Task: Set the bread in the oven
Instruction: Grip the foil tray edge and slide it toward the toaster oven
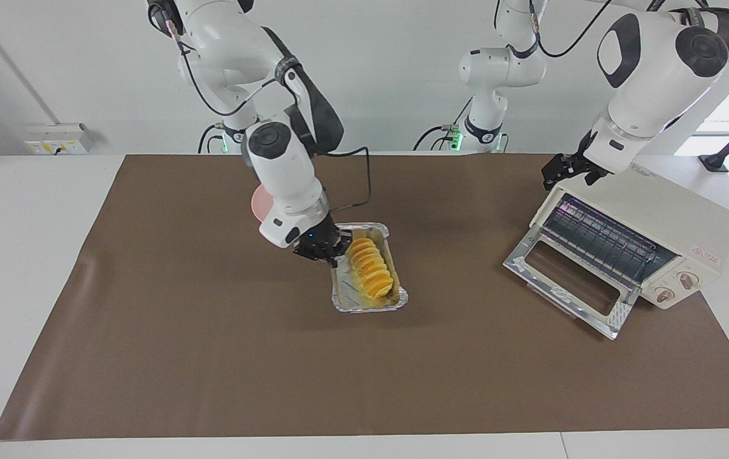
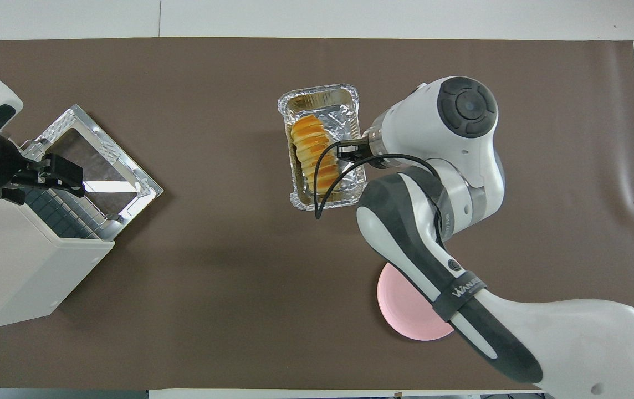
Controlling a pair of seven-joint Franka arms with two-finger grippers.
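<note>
We are seeing the right gripper (image 1: 332,250) holding the foil tray (image 1: 339,299) up by its rim, its jaws shut, the bread (image 1: 371,269) lying there, while the left gripper (image 1: 561,171), jaws apart, is hovering over the open oven (image 1: 689,223).

The right arm (image 2: 433,233) hides most of the pink plate (image 2: 405,316).

The oven (image 1: 632,245) door lies dropped open, its mouth unblocked; bare bench (image 1: 466,357) separates it from the foil tray (image 1: 369,305).
</note>
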